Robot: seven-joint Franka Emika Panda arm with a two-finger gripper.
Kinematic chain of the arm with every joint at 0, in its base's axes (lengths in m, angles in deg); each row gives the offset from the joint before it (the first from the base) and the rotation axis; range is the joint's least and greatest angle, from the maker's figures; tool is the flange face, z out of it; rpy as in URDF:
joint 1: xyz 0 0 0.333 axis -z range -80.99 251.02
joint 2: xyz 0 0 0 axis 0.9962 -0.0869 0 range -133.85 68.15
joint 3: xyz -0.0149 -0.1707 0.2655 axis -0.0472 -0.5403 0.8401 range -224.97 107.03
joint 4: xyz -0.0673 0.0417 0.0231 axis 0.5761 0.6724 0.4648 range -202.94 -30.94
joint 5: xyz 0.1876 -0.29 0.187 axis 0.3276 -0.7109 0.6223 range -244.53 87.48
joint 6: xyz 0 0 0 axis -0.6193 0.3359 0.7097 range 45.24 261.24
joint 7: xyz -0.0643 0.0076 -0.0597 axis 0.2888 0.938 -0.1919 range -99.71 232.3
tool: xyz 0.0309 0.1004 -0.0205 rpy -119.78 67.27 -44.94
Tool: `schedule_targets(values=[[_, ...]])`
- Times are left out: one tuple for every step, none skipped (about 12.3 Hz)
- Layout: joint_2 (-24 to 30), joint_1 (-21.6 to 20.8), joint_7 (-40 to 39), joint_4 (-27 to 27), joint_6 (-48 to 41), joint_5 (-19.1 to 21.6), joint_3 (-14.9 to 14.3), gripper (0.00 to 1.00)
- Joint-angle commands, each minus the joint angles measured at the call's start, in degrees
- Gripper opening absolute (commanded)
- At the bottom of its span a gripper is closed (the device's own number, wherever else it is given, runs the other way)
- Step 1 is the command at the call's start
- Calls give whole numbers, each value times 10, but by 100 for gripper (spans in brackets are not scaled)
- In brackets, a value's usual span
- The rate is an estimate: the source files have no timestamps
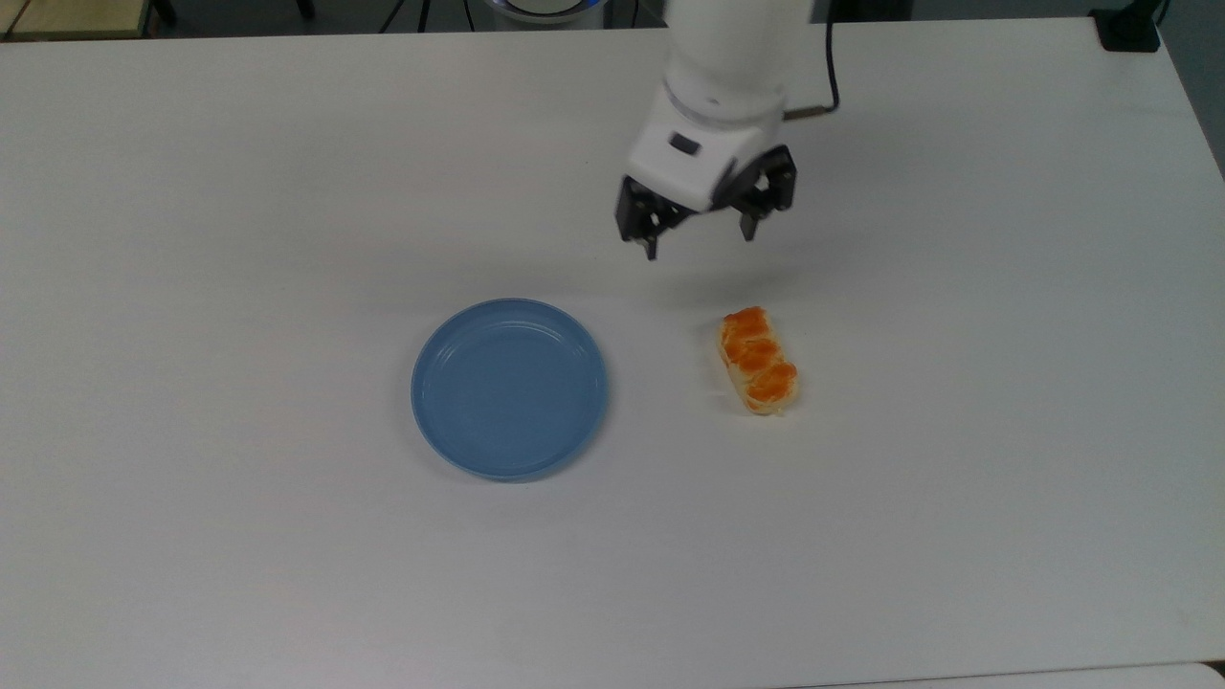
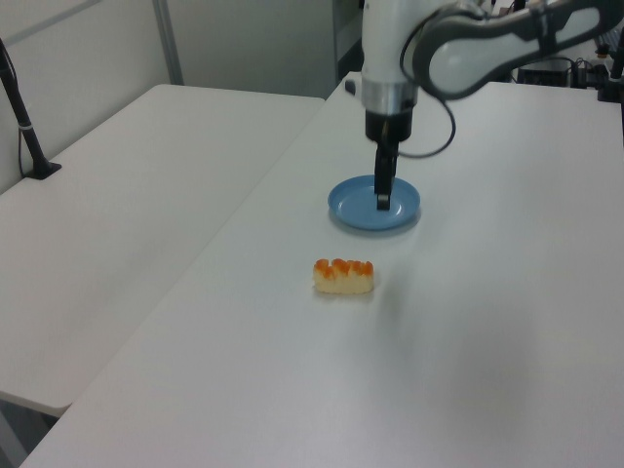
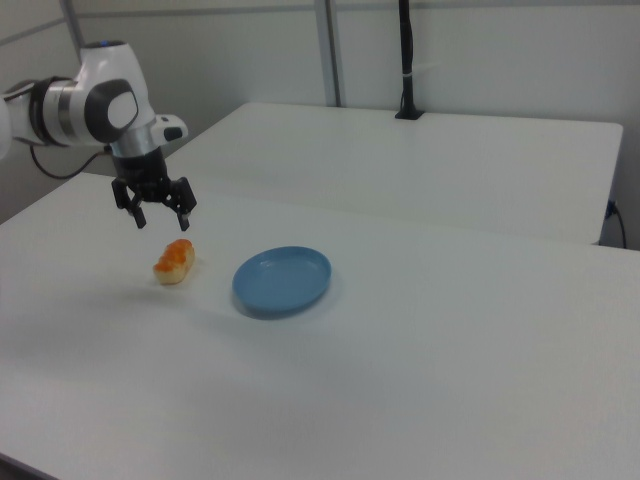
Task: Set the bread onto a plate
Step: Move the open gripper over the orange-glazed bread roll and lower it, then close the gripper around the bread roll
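A white table holds a round light-blue plate and, to the top view's right of it and well apart, a small braided bread with glossy orange-brown lumps on top. The bread lies on the bare table, not on the plate. A white robot arm reaches in from the top view's upper edge. Its black gripper hangs in the air above the table, near the bread's far end, touching nothing. The jaws are spread apart and empty.
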Motion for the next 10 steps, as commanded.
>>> schedule_targets(values=[[-55,-37,25,3,51,10,-11,100],[-73,-41,36,9,69,10,-11,100],[-95,-42,46,19,86,10,-11,100],[-116,-45,65,32,103,10,-11,100],[-136,-51,74,46,121,9,-11,100],[-155,-54,83,61,127,9,-11,100],[-170,-54,87,75,127,9,-11,100],[-179,-54,87,78,132,8,-11,100],[-185,-54,87,78,145,8,-12,100],[-190,-54,89,77,148,8,-11,100]])
